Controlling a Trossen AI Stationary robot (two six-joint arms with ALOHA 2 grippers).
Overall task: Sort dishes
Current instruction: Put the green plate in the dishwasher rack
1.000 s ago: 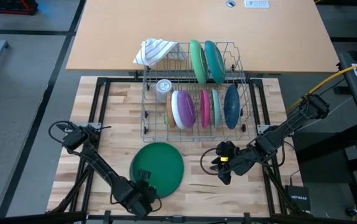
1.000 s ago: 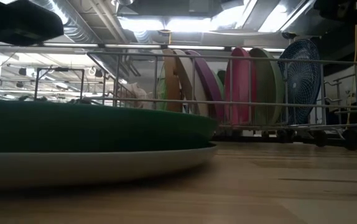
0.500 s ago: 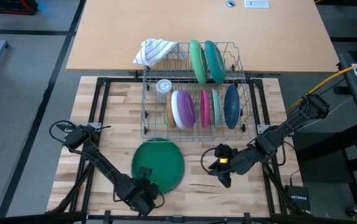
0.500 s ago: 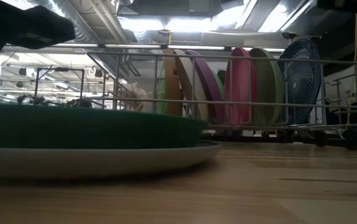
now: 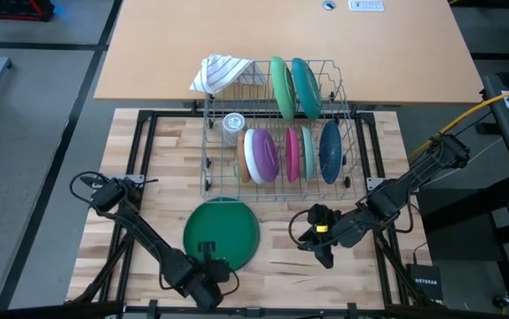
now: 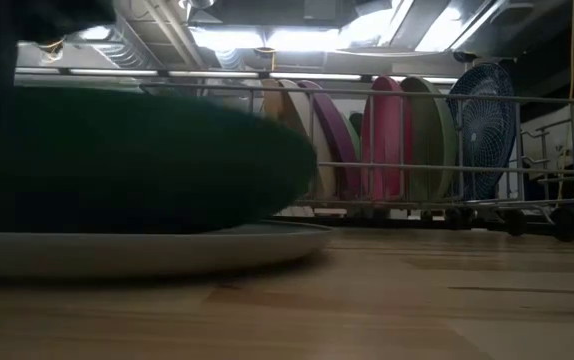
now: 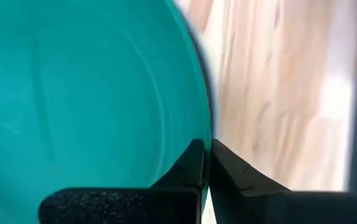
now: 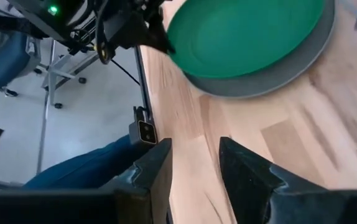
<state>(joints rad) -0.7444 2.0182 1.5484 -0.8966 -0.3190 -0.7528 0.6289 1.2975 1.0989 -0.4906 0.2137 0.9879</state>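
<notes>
A dark green plate (image 5: 222,232) (image 8: 241,31) lies tilted over a grey plate (image 6: 167,250) (image 8: 278,74) on the wooden table in front of the wire dish rack (image 5: 208,151). My left gripper (image 5: 205,255) (image 7: 204,149) is at the green plate's near edge, shut on its rim. My right gripper (image 5: 310,237) (image 8: 194,149) hovers open to the right of the two plates, touching nothing. The rack holds several more plates standing on edge: green, teal, purple-white, pink, blue. My left gripper pinches the green plate's rim (image 7: 197,134) at its near edge between both fingers, coming almost straight down. The near edge is raised, so the plate (image 6: 137,160) tilts up above the grey plate. Whether its far edge rests there, I cannot tell.
A striped white cloth (image 5: 219,71) hangs on the rack's far left corner, and a small clear glass (image 5: 233,122) stands inside the rack. Bare wood (image 5: 281,266) lies between the two grippers. A person's leg (image 8: 73,174) shows beyond the table's edge.
The left gripper has risen with the green plate's near rim, tipping the plate up from flat on the grey plate to a slight tilt. The plate has also shifted slightly toward the table's left. The grey plate has shifted slightly too.
</notes>
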